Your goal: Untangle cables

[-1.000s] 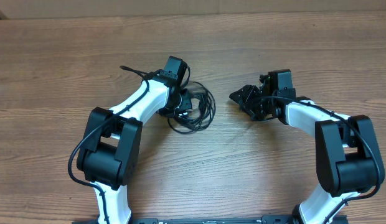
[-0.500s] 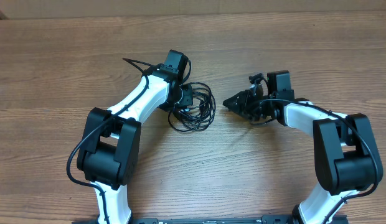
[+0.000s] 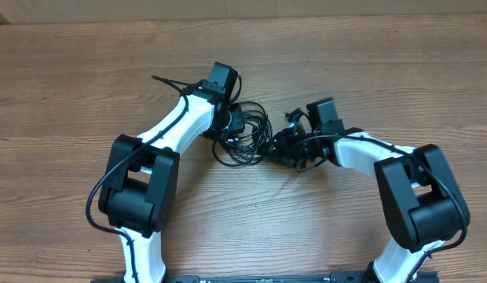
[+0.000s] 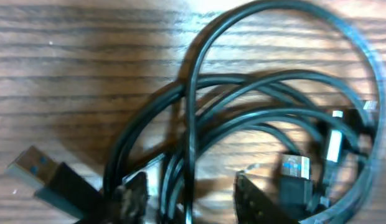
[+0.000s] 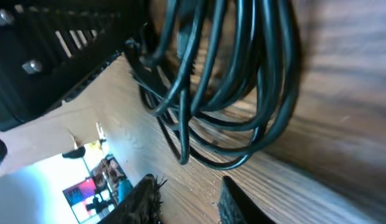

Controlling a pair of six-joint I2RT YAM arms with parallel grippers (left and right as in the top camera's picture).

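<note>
Overhead shows thin black cables [image 3: 247,137] bunched in loose overlapping loops.

I'm watching a brown wooden table [image 3: 78,71] that is carrying one bunch of thin black cables [image 3: 258,143] near its middle. They are lying in loose overlapping loops, and a USB plug [image 4: 31,167] is resting flat on the wood.
</note>
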